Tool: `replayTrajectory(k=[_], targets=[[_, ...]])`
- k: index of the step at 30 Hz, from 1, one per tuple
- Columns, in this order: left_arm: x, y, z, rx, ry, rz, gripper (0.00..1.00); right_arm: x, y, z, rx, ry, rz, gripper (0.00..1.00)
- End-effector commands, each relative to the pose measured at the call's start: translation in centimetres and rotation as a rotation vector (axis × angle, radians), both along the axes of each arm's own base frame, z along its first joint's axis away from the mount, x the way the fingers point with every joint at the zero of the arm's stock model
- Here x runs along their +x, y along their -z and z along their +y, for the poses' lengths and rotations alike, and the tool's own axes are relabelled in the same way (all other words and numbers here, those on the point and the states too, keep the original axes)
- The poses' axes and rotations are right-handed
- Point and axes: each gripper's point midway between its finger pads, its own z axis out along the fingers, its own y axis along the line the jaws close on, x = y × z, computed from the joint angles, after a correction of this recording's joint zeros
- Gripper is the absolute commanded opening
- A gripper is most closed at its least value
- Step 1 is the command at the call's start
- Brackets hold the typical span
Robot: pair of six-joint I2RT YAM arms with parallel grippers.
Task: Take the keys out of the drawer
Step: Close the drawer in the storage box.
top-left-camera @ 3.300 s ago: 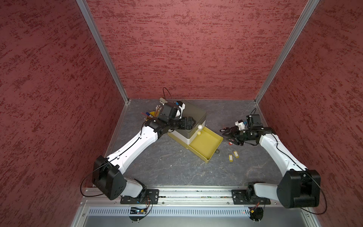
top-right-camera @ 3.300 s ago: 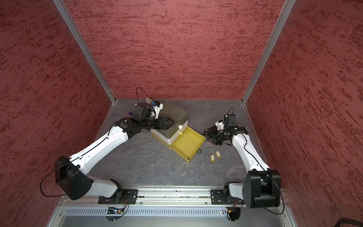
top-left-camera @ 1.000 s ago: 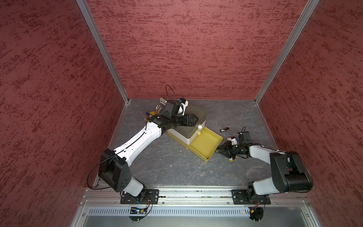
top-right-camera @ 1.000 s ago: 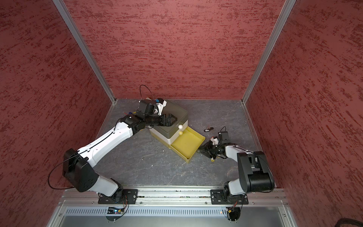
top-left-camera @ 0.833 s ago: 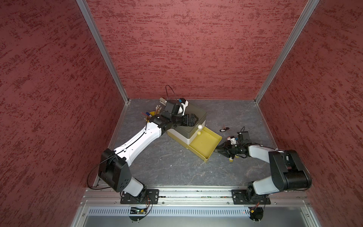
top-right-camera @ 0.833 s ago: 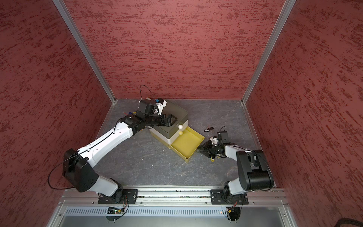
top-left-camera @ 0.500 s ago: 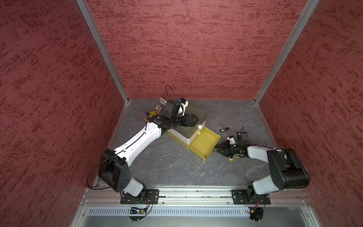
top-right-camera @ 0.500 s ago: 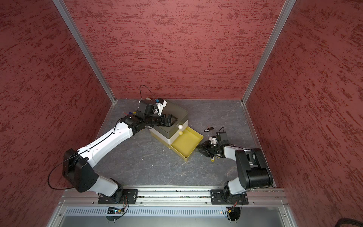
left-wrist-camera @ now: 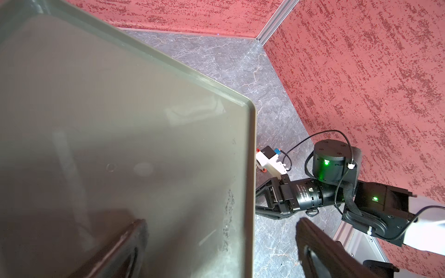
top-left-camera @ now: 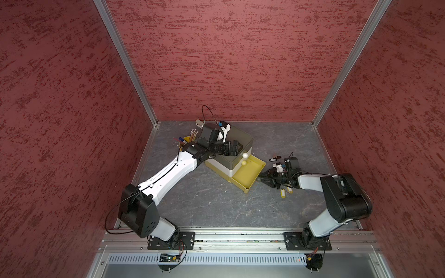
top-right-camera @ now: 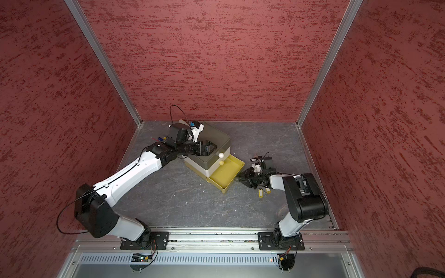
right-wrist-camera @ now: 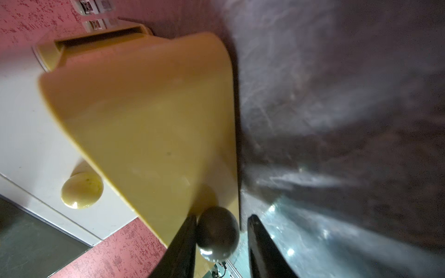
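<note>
The yellow drawer [top-left-camera: 246, 174] [top-right-camera: 224, 173] stands pulled out of the small drawer unit [top-left-camera: 237, 140], and its inside looks bare in both top views. Two yellow-tagged keys [top-left-camera: 283, 193] [top-right-camera: 260, 193] lie on the floor beside my right arm. A black-tagged key [top-left-camera: 274, 158] [top-right-camera: 254, 159] lies further back. My right gripper [top-left-camera: 261, 179] [right-wrist-camera: 221, 217] is open at the drawer's front, around its dark knob [right-wrist-camera: 216, 237]. One finger touches the knob and the other stands off it. My left gripper [top-left-camera: 238, 148] [left-wrist-camera: 221, 248] is open over the unit's grey top.
Two closed drawers above have cream knobs [top-left-camera: 245, 155]. A yellow cup of pencils [top-left-camera: 190, 138] stands behind the left arm at the back left. Red walls close in on three sides. The metal rail [top-left-camera: 240, 237] runs along the front.
My right gripper has come down and left to the drawer's front knob and pushed the drawer partway in. The left arm has stayed still on the unit.
</note>
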Motion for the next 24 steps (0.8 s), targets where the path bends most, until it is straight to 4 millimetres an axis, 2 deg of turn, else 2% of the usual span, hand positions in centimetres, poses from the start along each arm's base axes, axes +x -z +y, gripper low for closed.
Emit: replayTrajectory(k=[1,24], targets=[[-2.7,5.5,1.7,0.102,-0.002,0.196,1.0,0.9,0.0,1.0,-0.008,-0.007,-0.024,0.39],[-3.6,5.6,2.3,0.094,0.01,0.206,1.0,3.9,0.7,5.0,0.01,-0.054,-0.026,0.39]])
